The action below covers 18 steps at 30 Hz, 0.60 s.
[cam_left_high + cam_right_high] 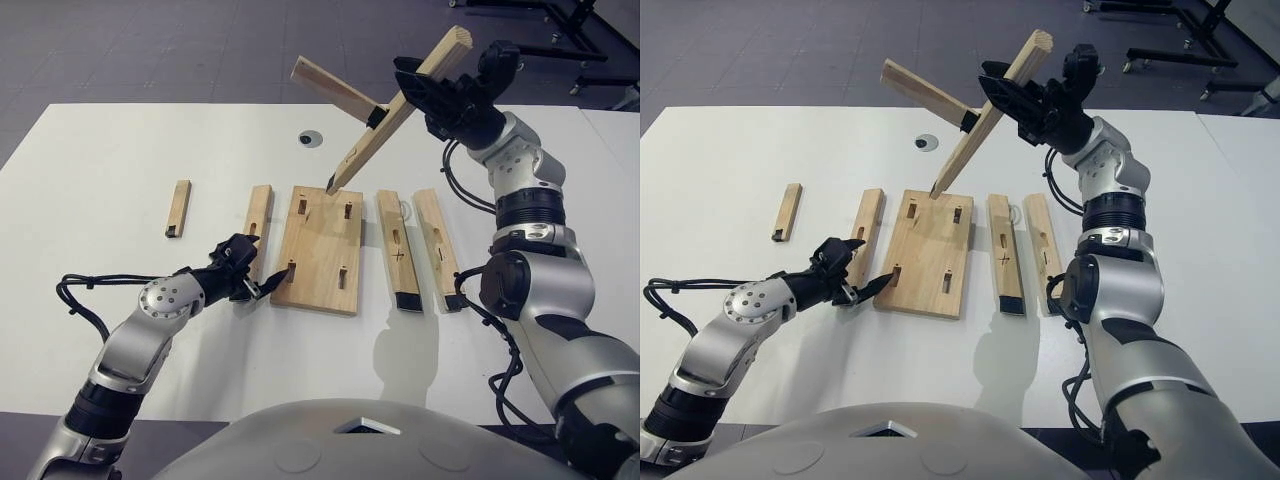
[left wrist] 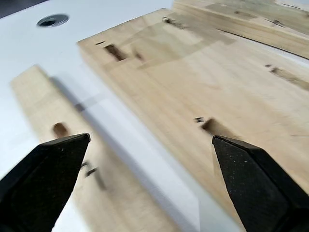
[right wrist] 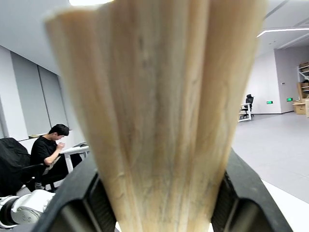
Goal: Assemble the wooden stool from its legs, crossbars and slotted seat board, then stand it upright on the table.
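The slotted seat board lies flat mid-table. My right gripper is shut on a wooden leg with a crossbar plugged into its side. It holds the leg tilted, lower end hovering just above the board's far edge. In the right wrist view the leg runs between the pads. My left gripper stands open at the board's near left corner, fingertips astride the gap between the board and a leg lying beside it.
A short crossbar lies at the left. Two more legs lie right of the board. A round grommet hole sits in the table beyond the board. The white table has bare room at front left.
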### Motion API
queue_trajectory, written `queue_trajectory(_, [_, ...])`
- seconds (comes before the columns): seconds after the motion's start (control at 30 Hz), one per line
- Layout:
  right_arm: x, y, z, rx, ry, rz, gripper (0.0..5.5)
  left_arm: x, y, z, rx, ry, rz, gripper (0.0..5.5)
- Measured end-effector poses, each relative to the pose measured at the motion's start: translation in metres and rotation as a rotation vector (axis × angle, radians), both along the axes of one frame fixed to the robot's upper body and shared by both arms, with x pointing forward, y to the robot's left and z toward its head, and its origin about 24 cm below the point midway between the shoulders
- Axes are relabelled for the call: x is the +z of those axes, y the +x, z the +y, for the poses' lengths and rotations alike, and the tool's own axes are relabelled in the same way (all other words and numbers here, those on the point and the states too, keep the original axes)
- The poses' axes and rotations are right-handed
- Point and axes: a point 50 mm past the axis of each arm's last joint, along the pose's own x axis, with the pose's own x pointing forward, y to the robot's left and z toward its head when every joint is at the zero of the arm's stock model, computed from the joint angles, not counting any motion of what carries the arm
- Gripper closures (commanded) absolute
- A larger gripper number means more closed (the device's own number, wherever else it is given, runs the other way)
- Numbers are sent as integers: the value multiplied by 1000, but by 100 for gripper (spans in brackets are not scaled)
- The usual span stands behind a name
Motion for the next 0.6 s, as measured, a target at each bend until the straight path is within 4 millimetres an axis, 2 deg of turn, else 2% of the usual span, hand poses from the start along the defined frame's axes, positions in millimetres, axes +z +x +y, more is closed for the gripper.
queue_trajectory(0.1, [0,8,-6,-170,-138,61,344,34,18,4,35,-135,-70,85])
queue_trajectory(0.13, [0,10,-8,-235,-201,63,344,39,21,5,39,-146,-82,85])
queue_trajectory(0.23, [-4,8,-12,-272,-293,50,344,38,21,7,48,-148,-67,85])
queue_trajectory(0.3, [-22,2,-14,-256,-335,80,344,37,21,7,52,-148,-61,85])
queue_trajectory(0.33, [-23,1,-15,-255,-331,75,344,36,21,7,56,-150,-58,85])
queue_trajectory(0.6, [-20,-1,-15,-169,-266,76,344,27,21,7,66,-150,-27,85])
